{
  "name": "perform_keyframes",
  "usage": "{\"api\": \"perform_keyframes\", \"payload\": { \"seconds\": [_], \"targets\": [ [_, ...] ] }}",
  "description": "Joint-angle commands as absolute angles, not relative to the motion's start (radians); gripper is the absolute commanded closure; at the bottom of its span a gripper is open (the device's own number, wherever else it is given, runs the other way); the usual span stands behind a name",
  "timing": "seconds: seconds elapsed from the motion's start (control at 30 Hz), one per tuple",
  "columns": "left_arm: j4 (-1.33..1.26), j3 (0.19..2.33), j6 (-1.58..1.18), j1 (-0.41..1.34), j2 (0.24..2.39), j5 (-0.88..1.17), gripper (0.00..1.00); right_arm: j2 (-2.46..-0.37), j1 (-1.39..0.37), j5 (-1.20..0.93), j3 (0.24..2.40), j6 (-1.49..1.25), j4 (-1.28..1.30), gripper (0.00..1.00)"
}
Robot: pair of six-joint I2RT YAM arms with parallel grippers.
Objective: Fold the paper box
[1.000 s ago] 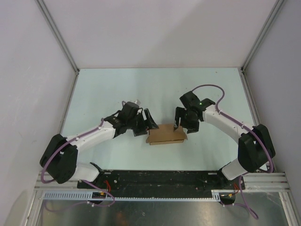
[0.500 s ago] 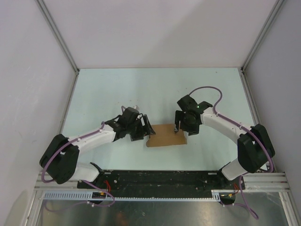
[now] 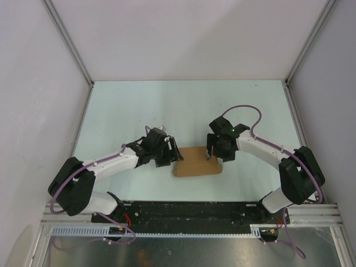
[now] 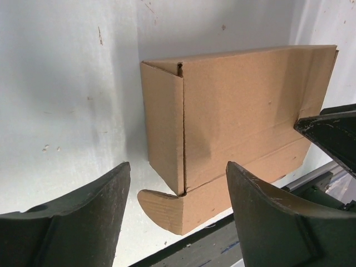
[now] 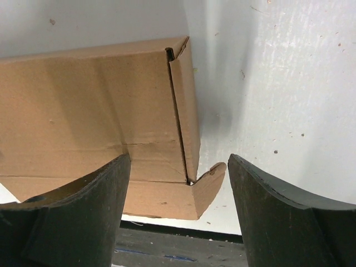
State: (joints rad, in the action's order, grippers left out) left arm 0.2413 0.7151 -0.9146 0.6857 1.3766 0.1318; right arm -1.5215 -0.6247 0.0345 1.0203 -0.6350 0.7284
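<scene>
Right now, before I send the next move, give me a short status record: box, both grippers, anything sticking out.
box: paper box, formed into a low rectangular shape, lying flat on the table
left tab: rounded, sticking out at the box's left near corner
right tab: sticking out at the right near corner
left gripper: open, at the box's left end, holding nothing
right gripper: open, at the box's right end, holding nothing

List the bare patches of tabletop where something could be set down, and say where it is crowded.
Free: the far half of the table, right up to the back wall. Crowded: the near middle, where the left gripper and right gripper, both open, flank the paper box.
</scene>
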Motion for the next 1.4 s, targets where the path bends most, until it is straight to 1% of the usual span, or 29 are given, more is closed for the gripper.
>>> {"api": "perform_keyframes", "payload": {
  "seconds": [0.0,0.03,0.07,0.13,0.2,0.3,0.53,0.97,1.37],
  "targets": [
    [0.216,0.698,-0.890,0.698,1.379,0.101,0.28,-1.499,-0.629,0.067,1.005,-0.627,0.693,0.24],
    [0.216,0.696,-0.890,0.698,1.379,0.100,0.37,-1.500,-0.630,0.071,1.003,-0.626,0.695,0.24],
    [0.216,0.696,-0.888,0.699,1.381,0.098,0.42,-1.502,-0.629,0.071,1.002,-0.627,0.693,0.24],
    [0.216,0.692,-0.888,0.703,1.381,0.089,0.50,-1.508,-0.630,0.071,1.000,-0.627,0.689,0.24],
    [0.216,0.689,-0.887,0.703,1.384,0.087,0.52,-1.508,-0.630,0.069,1.000,-0.627,0.687,0.24],
    [0.218,0.687,-0.887,0.704,1.379,0.089,0.52,-1.505,-0.630,0.068,1.000,-0.627,0.686,0.24],
    [0.218,0.686,-0.888,0.706,1.350,0.092,0.49,-1.460,-0.638,0.054,0.999,-0.594,0.687,0.23],
    [0.216,0.707,-0.865,0.718,1.425,0.078,0.51,-1.431,-0.647,0.075,0.897,-0.571,0.532,0.26],
    [0.218,0.707,-0.853,0.718,1.417,0.060,0.51,-1.442,-0.649,0.066,0.868,-0.578,0.502,0.27]
  ]
}}
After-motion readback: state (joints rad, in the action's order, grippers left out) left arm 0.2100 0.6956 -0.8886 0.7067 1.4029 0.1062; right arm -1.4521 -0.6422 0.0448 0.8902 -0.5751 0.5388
